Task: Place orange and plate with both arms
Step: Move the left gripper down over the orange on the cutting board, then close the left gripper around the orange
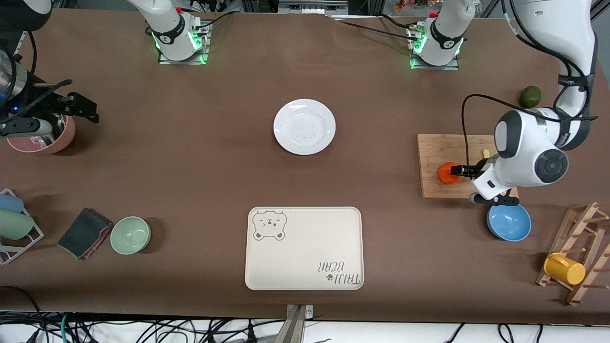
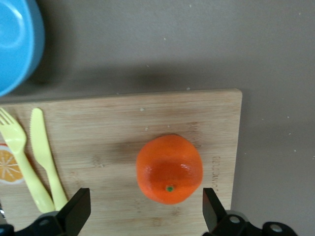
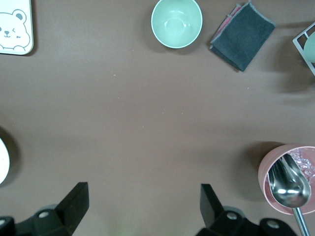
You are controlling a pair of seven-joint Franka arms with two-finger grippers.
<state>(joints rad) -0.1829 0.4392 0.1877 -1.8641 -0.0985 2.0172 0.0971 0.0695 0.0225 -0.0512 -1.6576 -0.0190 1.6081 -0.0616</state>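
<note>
The left end effector [image 1: 464, 170] hangs over the wooden cutting board [image 1: 431, 157] at the left arm's end of the tabletop [image 1: 190, 166], fingers spread wide. The orange [image 2: 169, 168] rests on the board directly below it, off-centre in the gap between the two fingers [image 2: 78, 210], with clearance on only one side. Nothing is gripped. A yellow plastic fork [image 2: 19, 157] and knife [image 2: 45, 160] lie on the same board, off to one side of the fingers, and a blue bowl [image 1: 509, 222] sits just off the board's edge.

The right end effector [image 3: 142, 206] waits over bare tabletop at the right arm's end, fingers likewise wide open and empty, next to a pink cup [image 3: 290, 179] holding a metal spoon. The plate [image 1: 304, 126] sits untouched mid-tabletop, well away from both end effectors, with the bear tray [image 1: 304, 247] nearer the front camera.

Step in hand, as judged: approach to grasp the orange. Next move calls for lowering until the fingers bracket the fruit's widest part, then closing gently; a round fruit may roll if contacted off-centre.
</note>
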